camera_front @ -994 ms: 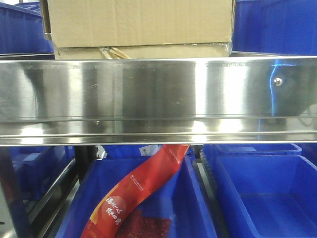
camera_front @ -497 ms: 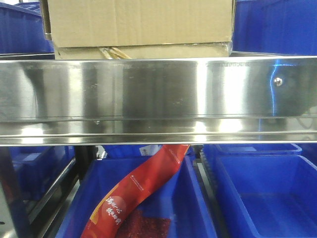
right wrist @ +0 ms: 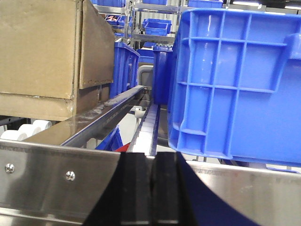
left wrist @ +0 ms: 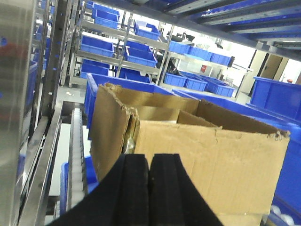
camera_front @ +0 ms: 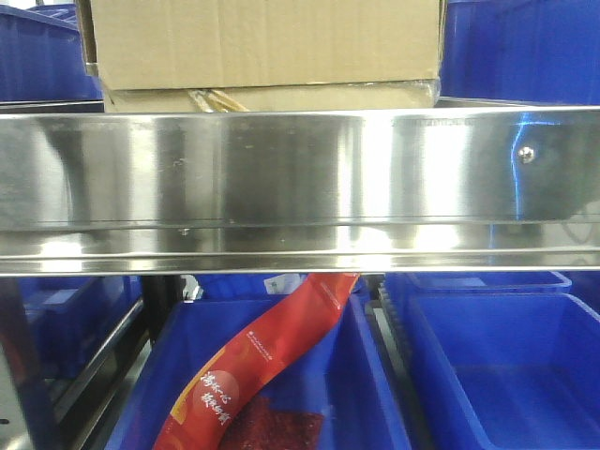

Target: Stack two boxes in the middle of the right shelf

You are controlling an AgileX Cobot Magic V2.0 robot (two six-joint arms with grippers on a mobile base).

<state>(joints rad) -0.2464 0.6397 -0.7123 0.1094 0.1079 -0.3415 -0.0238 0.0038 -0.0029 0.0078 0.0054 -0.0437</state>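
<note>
In the front view a tall brown box (camera_front: 262, 42) rests on the steel shelf behind its mirror-like front rail (camera_front: 281, 178). Neither gripper shows in that view. In the left wrist view my left gripper (left wrist: 149, 162) is shut and empty, close in front of the tall box (left wrist: 207, 160), whose top is open and torn. In the right wrist view my right gripper (right wrist: 151, 160) is shut and empty at the shelf rail (right wrist: 56, 174). The tall box (right wrist: 42, 47) sits to its left.
A blue bin (right wrist: 235, 84) stands on the shelf right of the box, with a roller track (right wrist: 148, 125) between them. Below the rail are blue bins (camera_front: 497, 366), one holding a red packet (camera_front: 262, 361). More blue bins (left wrist: 103, 47) fill the racks behind.
</note>
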